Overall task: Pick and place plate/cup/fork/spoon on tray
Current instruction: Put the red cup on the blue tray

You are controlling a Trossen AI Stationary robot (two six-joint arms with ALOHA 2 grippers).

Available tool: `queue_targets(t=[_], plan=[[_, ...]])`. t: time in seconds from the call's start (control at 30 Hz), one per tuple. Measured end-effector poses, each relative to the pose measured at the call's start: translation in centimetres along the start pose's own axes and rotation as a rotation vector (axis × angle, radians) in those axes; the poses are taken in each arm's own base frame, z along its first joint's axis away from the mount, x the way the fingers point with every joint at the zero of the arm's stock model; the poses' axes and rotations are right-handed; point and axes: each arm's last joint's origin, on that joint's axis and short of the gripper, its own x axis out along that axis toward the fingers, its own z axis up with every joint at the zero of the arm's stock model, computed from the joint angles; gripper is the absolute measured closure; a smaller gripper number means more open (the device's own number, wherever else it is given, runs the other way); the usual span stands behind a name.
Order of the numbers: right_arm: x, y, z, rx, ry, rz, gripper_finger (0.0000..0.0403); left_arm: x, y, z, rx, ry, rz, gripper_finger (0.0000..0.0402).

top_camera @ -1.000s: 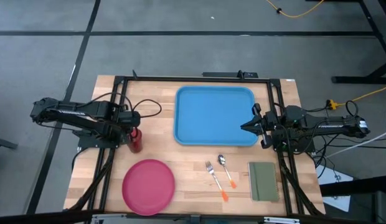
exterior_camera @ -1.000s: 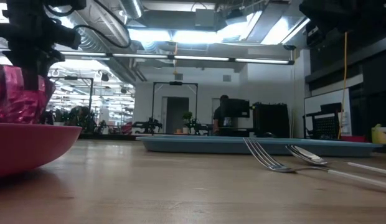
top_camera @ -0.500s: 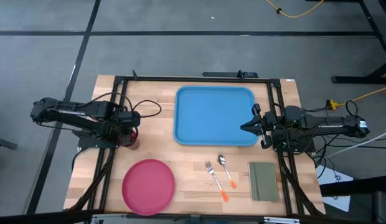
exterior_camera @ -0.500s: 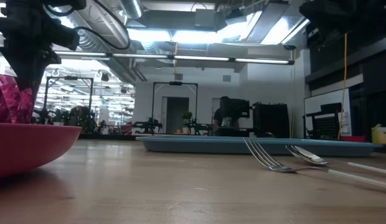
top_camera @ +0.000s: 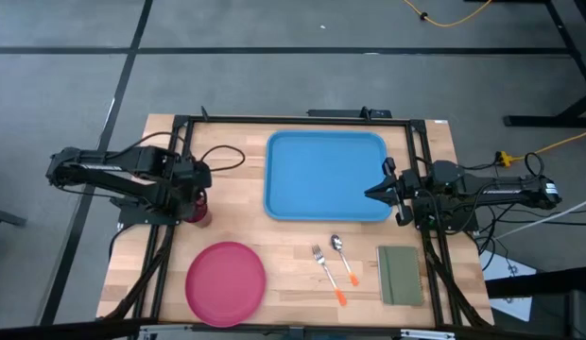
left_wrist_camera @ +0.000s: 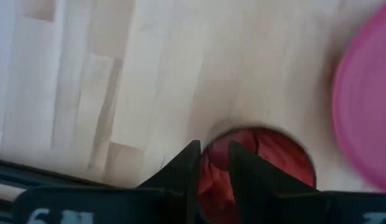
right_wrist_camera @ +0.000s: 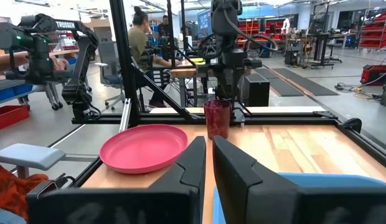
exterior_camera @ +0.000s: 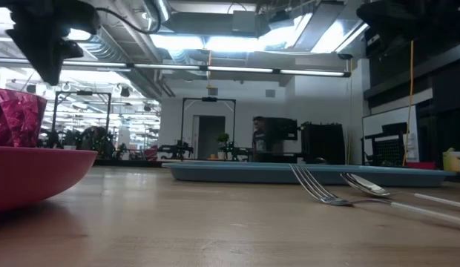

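Note:
The dark magenta cup [top_camera: 197, 210] stands upright on its base at the table's left, far of the pink-red plate [top_camera: 226, 281]. My left gripper [left_wrist_camera: 213, 158] points down just above the cup's rim [exterior_camera: 22, 93], its fingers a narrow gap apart, and the low view shows it clear of the cup. The blue tray [top_camera: 326, 175] lies at the far middle. The fork [top_camera: 322, 263] and the spoon [top_camera: 343, 257] lie side by side near of the tray. My right gripper [right_wrist_camera: 209, 149] is shut and empty at the tray's right edge.
An olive-green pad [top_camera: 400, 275] lies at the near right, beside the spoon. Dark frame rails run along the table's left, right and far sides. Bare wood lies between the cup and the tray. People show in the room beyond the table.
My left gripper rose above the cup's rim. The cup now stands a little nearer the table's left edge than before. My right arm has kept still.

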Motion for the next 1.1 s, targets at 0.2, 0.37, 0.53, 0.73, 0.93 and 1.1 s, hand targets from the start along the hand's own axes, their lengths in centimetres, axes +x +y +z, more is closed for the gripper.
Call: queue_targets(t=[0.2,0.37,0.53,0.73,0.93,1.1], plan=[[0.0,0.0,0.0,0.001,0.005,0.0,0.0367,0.1,-0.2,0.1,0.181,0.004,0.001,0.0327],[0.0,0.0,0.0,0.001,0.005,-0.001,0.0367,1.2,-0.1,0.6,0.021,0.0,0.078,0.0327],[0.0,0.0,0.0,0.001,0.004,0.0,0.0367,2.6,-0.2,1.0,-0.021,0.064,0.128,0.032],[0.0,0.0,0.0,-0.04,0.003,0.0,0.0367,3.2,-0.3,1.4,-0.023,0.097,0.162,0.0299],[0.0,0.0,0.0,-0.049,0.002,-0.001,0.0367,2.3,0.0,1.7,-0.021,0.066,0.24,0.0282],[0.0,0.0,0.0,-0.05,0.002,-0.001,0.0367,1.1,-0.4,2.0,-0.033,0.086,0.101,0.0282]])
